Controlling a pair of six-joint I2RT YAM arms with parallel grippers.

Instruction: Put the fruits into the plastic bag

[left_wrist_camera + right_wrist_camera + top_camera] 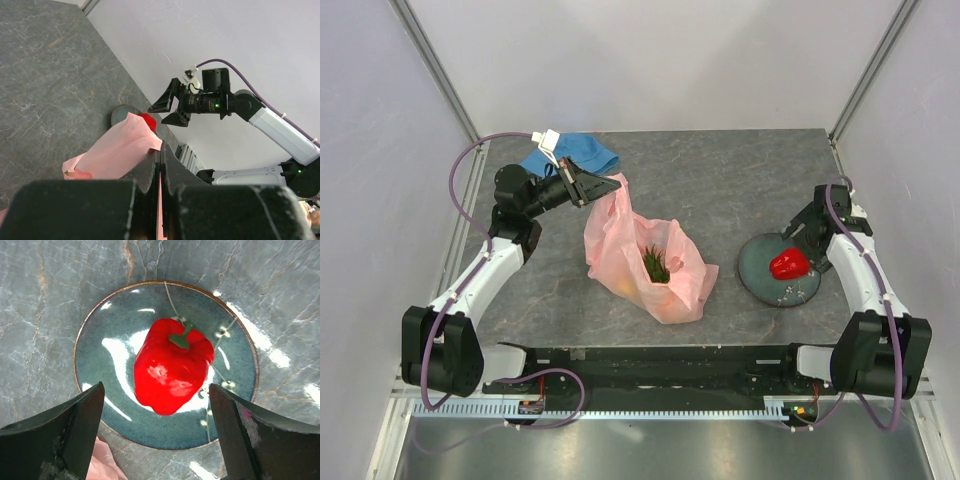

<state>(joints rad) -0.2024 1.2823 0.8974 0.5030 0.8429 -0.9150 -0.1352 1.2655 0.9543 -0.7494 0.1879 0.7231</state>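
Note:
The pink plastic bag (645, 260) stands open in the middle of the table. My left gripper (610, 185) is shut on its upper edge and holds it up; the left wrist view shows pink film (120, 150) pinched between the closed fingers of this gripper (163, 147). Inside the bag a green pineapple crown (655, 265) shows, with a yellow-orange fruit (625, 288) seen through the film. A shiny red fruit (172, 367) with a green stem lies on the dark plate (100, 350). My right gripper (156, 386) hangs open just above it, one finger on each side, touching nothing.
A blue cloth (570, 155) lies at the back left behind the left gripper. The plate (765, 275) sits at the right, near the right arm. White walls close in the table on three sides.

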